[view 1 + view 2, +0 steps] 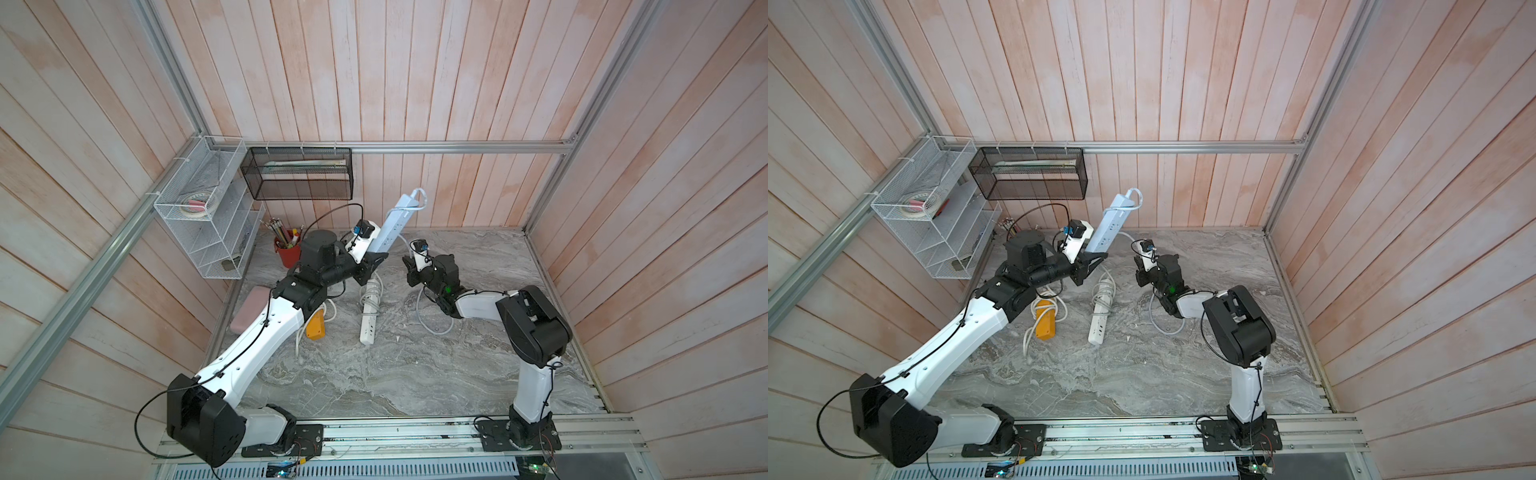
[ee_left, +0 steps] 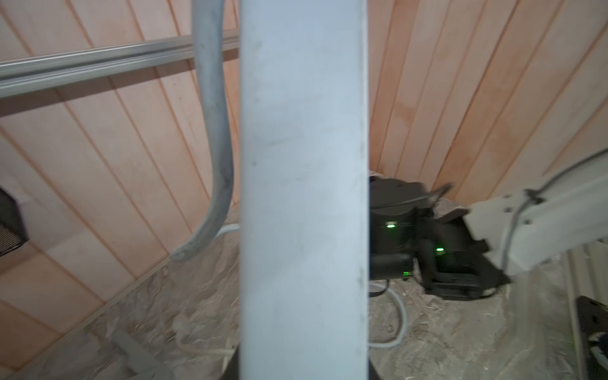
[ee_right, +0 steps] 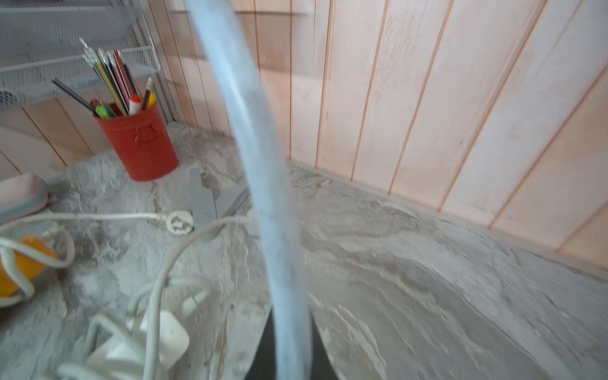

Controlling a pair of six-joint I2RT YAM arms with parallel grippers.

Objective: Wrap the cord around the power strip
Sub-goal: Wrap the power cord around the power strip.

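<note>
The near half of the grey marble-patterned desk (image 1: pixel 395 382) lies bare from the front rail to mid-depth, hemmed in by plank walls on either side. Farther in, left of centre, a stubby orange power strip (image 1: pixel 316 328) and a white power strip bundled in its own lead (image 1: pixel 369 320) lie flat, with a flat pink case (image 1: pixel 249 309) against the left wall. Past these, the right hand (image 1: pixel 411 274) is clenched on the grey-white cord (image 3: pixel 263 164) (the right wrist view shows it rising from between the dark jaws), and a slack loop of it rests on the desk underneath. Just beside, the left hand (image 1: pixel 376 258) grasps the lower end of the long pale-blue power strip (image 1: pixel 397 222), held clear of the desk. It is a slim straight bar, sockets facing the top views, its plain back faintly scuffed. Its long axis slants up and away toward the back wall, and the cord arches out of its upper end, right of a black mesh basket (image 1: pixel 299 174). A red pencil cup (image 1: pixel 288 253) stands in the far left corner.
</note>
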